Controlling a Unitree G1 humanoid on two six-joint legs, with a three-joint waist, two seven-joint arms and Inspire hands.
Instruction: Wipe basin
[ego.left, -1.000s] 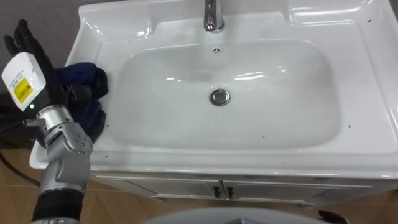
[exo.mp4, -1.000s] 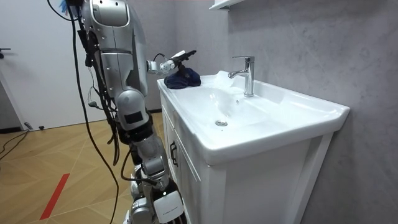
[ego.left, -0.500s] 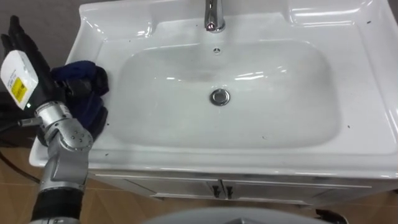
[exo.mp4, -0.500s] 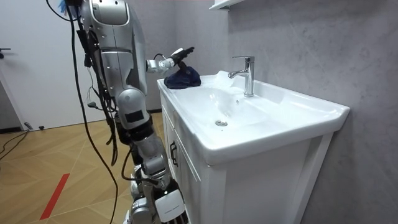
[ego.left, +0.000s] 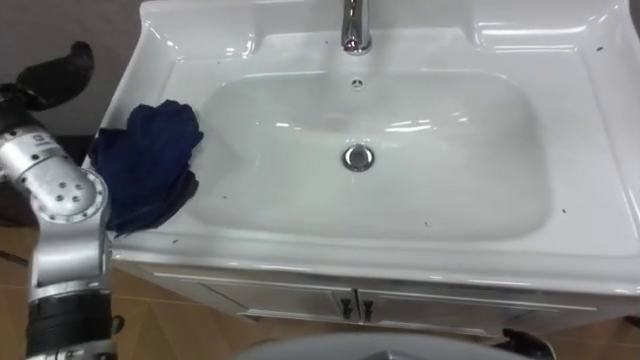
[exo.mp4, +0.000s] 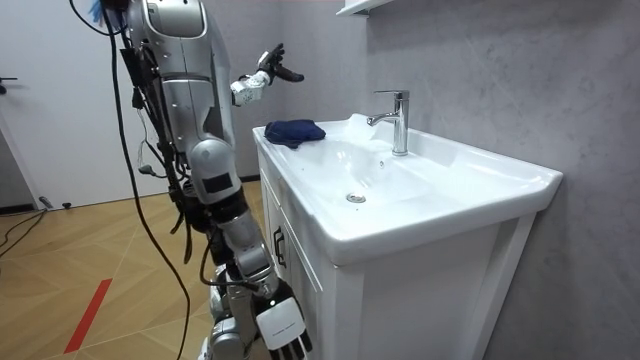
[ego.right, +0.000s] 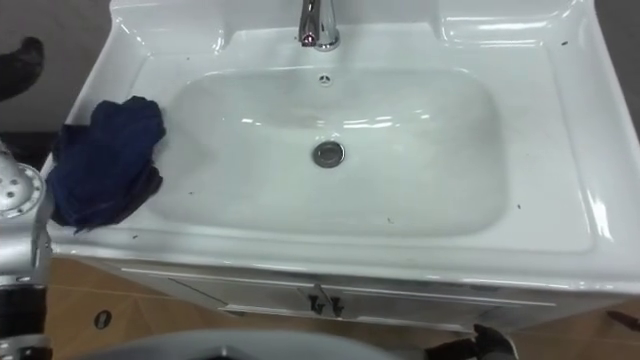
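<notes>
Basin (ego.left: 420, 262) rim, left end: dark blue cloth (ego.left: 148, 165) lies bunched, untouched | left hand (exo.mp4: 267, 70) held above and apart from it, fingers spread, empty | right hand (exo.mp4: 283, 326) low beside cabinet (exo.mp4: 312, 298), grip unreadable

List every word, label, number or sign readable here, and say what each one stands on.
No text can be read.
Basin, tap, dark blue cloth, cabinet front: no print visible on any of them.
White tag on the back of the right hand, in the room view: too small to tell whether it carries print.
</notes>
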